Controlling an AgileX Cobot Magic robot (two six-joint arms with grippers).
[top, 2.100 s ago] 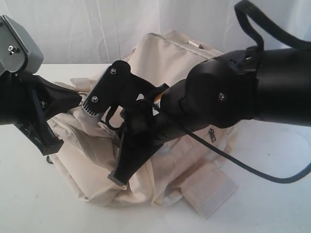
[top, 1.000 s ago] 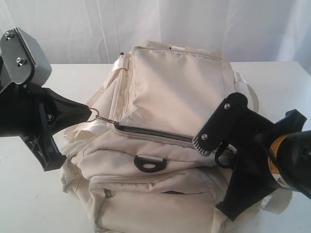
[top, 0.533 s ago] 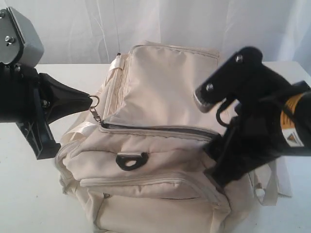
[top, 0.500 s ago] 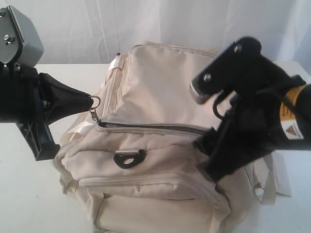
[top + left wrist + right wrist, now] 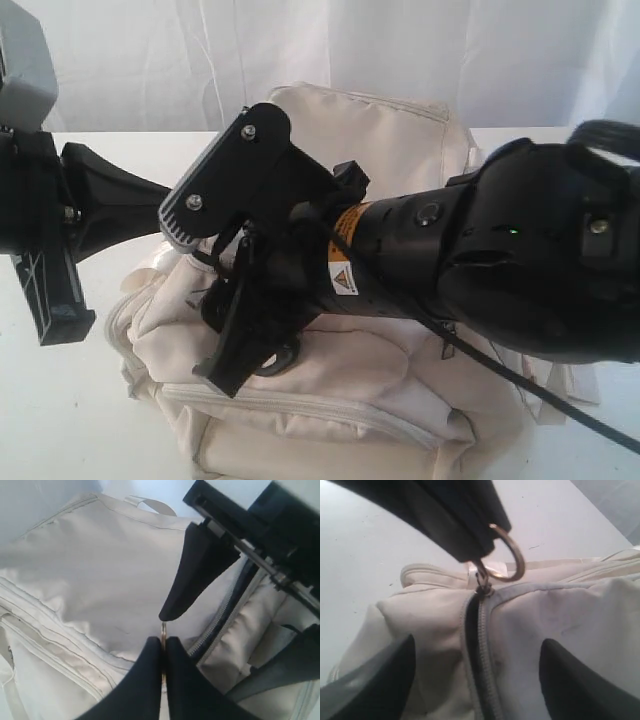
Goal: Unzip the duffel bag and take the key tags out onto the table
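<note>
The cream duffel bag (image 5: 400, 130) lies on the white table (image 5: 60, 420). My left gripper (image 5: 163, 641) is shut on the metal ring pull (image 5: 509, 555) of the top zipper (image 5: 481, 650), at the bag's left end. The zipper is parted into a dark slit (image 5: 220, 625) behind the pull. My right gripper (image 5: 477, 645) reaches across the middle and hangs open just above the bag, one finger on each side of the zipper line, close to the left fingers (image 5: 455, 520). The key tags are not in view.
The right arm (image 5: 500, 260) covers most of the bag's top in the exterior view. The zipped front pocket (image 5: 330, 415) faces the camera. A webbing handle (image 5: 150, 502) lies at the bag's far side. A white curtain (image 5: 150, 60) hangs behind the table.
My right arm has swung left across the bag and brought its open gripper over the zipper next to the left gripper. The left gripper still holds the pull in about the same place.
</note>
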